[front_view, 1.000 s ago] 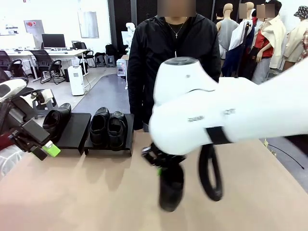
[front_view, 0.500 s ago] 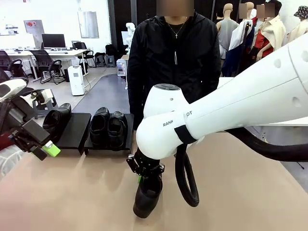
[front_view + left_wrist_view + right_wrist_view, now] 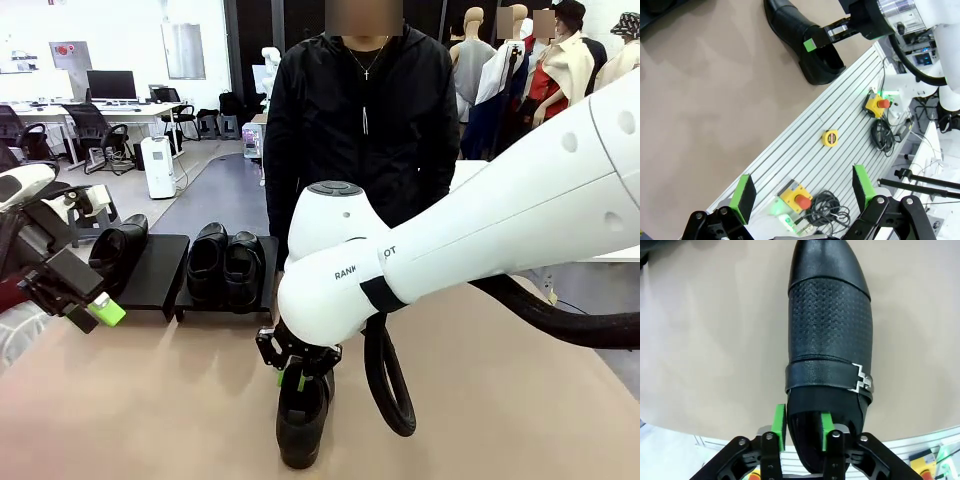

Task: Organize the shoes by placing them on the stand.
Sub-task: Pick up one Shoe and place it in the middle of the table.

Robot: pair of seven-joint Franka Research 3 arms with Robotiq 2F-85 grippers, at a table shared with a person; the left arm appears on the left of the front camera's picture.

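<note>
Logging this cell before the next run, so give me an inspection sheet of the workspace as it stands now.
Surface: tan tabletop, bare up front except for one shoe.
Job's things: pair of shoes on right stand; one shoe on left stand; fourth shoe on the table near the front edge.
Clutter: yellow tape measure on the slatted ledge.
Grippers: right gripper straddles the fourth shoe's heel collar, pads loosening; left gripper open, empty.
Cables: black hose looping under right arm; coils by the emergency-stop buttons.
Surroundings: person standing opposite.

Bright office room, white walls, grey floor [image 3: 215, 195], desk [image 3: 120, 110] with monitor [image 3: 111, 84], black office chairs [image 3: 92, 127]
</note>
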